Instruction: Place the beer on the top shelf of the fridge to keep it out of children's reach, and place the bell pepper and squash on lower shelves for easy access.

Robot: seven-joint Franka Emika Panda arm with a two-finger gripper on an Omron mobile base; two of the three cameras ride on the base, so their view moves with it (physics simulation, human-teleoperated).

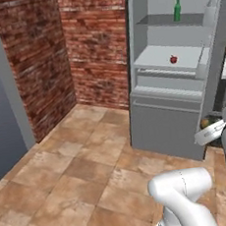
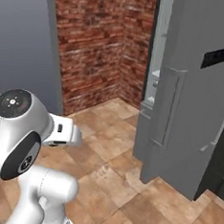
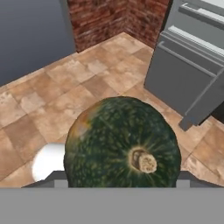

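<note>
Hand view has the squash (image 3: 122, 144) filling the foreground above tan floor tiles (image 3: 52, 87); the fingers are hidden, so their grip cannot be told. No writing is legible. Inside the fridge (image 1: 169, 114), by brick walls (image 1: 64, 56), the beer (image 1: 177, 10) stands toward the top shelf's (image 1: 167, 19) right end and the bell pepper (image 1: 173, 59) near a lower shelf's (image 1: 154, 59) front edge.

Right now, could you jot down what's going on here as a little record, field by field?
Beer: green bottle standing upright on the dark top shelf of the open fridge
Bell pepper: red, on the pale shelf below
Squash: dark green, close up in front of the hand camera, above the tiled floor, apparently carried
Hand: grip itself hidden by the squash
Left to do: squash onto a lower shelf
</note>
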